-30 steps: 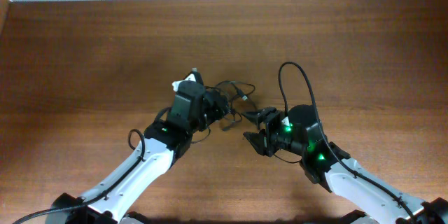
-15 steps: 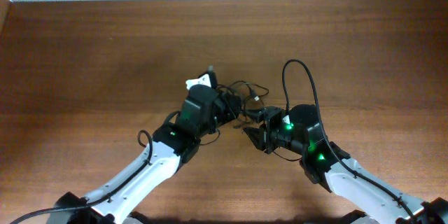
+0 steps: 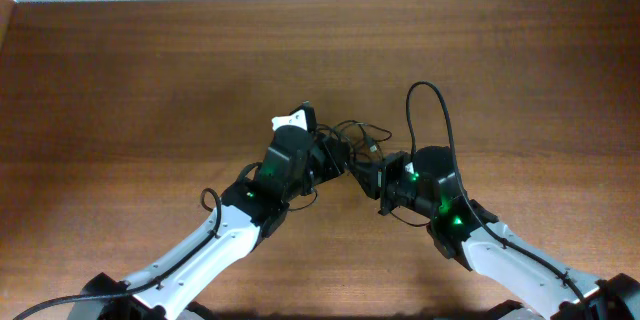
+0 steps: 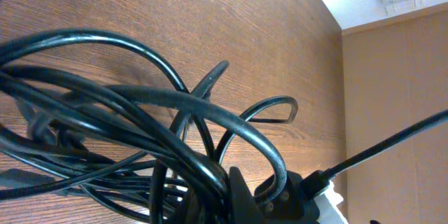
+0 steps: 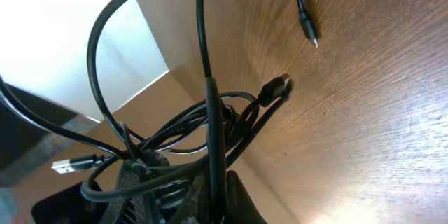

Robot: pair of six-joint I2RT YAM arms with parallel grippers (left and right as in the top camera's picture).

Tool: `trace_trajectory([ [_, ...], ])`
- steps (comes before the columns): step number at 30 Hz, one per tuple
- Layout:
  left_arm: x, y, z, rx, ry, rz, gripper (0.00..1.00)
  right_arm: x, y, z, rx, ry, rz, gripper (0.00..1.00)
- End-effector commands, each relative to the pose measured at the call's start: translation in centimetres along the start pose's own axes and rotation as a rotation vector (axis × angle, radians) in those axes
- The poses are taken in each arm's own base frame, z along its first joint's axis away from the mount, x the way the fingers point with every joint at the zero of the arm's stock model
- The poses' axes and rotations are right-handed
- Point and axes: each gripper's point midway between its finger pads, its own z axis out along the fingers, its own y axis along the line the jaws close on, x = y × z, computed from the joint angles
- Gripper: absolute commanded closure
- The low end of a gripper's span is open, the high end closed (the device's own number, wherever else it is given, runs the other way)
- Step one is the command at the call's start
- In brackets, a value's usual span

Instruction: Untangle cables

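The brown wooden table [image 3: 120, 70] fills the overhead view, and both arms reach in from its near edge toward the middle. The left arm [image 3: 215, 235] comes up from the lower left and the right arm [image 3: 480, 250] from the lower right. A thicker black loop [image 3: 432, 110] of the right arm's own wiring arches above it (not one of the cords in the knot). The two arm ends meet close together at the table's centre.

The left gripper [image 3: 325, 155] is closed down narrow. Its wrist view shows several strands bunched against its dark fingers [image 4: 241, 192], so it holds part of the bundle. The right gripper [image 3: 371, 172] is likewise closed tight, and in its wrist view one strand runs straight down into the fingers [image 5: 234, 199], pinched there.

The cables [image 3: 350, 138] sit as a tangled black bunch between the two grippers, with loops crossing over one another. The bunch is held up off the wood.

Smallest are the plug ends in the right wrist view. A flat metal-tipped plug [image 5: 68, 164] hangs at the left, a chunky black plug [image 5: 274, 91] lies near the tabletop, and a thin pin-tipped plug [image 5: 306, 28] hangs apart from the knot.
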Motion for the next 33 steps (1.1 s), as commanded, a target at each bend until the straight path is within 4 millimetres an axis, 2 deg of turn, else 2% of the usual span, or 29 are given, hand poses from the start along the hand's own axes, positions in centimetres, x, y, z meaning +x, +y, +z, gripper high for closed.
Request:
trace_trajectory([
  [1,0.0,-3.7,-0.7,0.134,0.022,0.033,1.00,-0.7,-1.5,0.4,0.051,-0.018,-0.201,0.96],
  [2,-0.3,-3.9,-0.8,0.144,0.010,0.035,1.00,-0.8,-1.9,0.4,0.067,-0.020,-0.236,0.96],
  [5,-2.5,-5.4,-1.3,0.216,-0.058,-0.014,0.92,-2.0,-5.2,-0.1,0.207,-0.054,-0.273,0.96],
  [7,-3.8,-6.1,-1.7,0.257,-0.089,-0.101,0.80,-2.9,-7.2,-0.7,0.292,-0.085,-0.288,0.96],
  [10,-5.3,-6.0,-2.1,0.271,-0.133,-0.109,0.62,-3.4,-8.3,-1.1,0.349,-0.087,-0.384,0.96],
  [14,-7.0,-4.5,-2.4,0.242,-0.171,-0.133,0.65,-3.6,-8.9,-1.4,0.380,-0.085,-0.462,0.96],
  [16,-8.0,-3.1,-2.5,0.196,-0.202,-0.155,0.68,-3.7,-9.0,-1.4,0.389,-0.074,-0.520,0.96],
  [18,-8.8,-0.6,-2.5,0.104,-0.237,-0.189,0.70,-3.7,-9.1,-1.5,0.395,-0.063,-0.565,0.96],
  [20,-8.7,2.2,-2.5,-0.013,-0.248,-0.171,0.71,-3.3,-9.0,-1.4,0.389,-0.034,-0.613,0.96],
  [23,-7.2,5.4,-2.5,-0.151,-0.185,-0.101,0.67,-1.7,-7.9,-1.7,0.337,0.049,-0.780,0.96],
  [25,-6.4,6.2,-2.5,-0.184,-0.156,-0.112,0.56,-0.5,-6.2,-2.0,0.275,0.090,-0.916,0.96],
  [26,-6.1,6.3,-2.5,-0.186,-0.140,-0.105,0.54,0.4,-4.9,-2.4,0.237,0.102,-0.987,0.96],
  [30,-5.2,4.0,-2.1,-0.077,-0.055,0.179,0.51,2.3,-1.4,-4.3,0.210,0.114,-1.170,0.96],
  [32,-4.2,2.1,-2.0,0.026,0.001,0.378,0.40,2.1,0.2,-5.5,0.268,0.065,-1.235,0.96],
  [33,-3.6,1.3,-2.1,0.075,0.027,0.440,0.32,2.3,0.8,-5.9,0.282,0.066,-1.271,0.96],
])
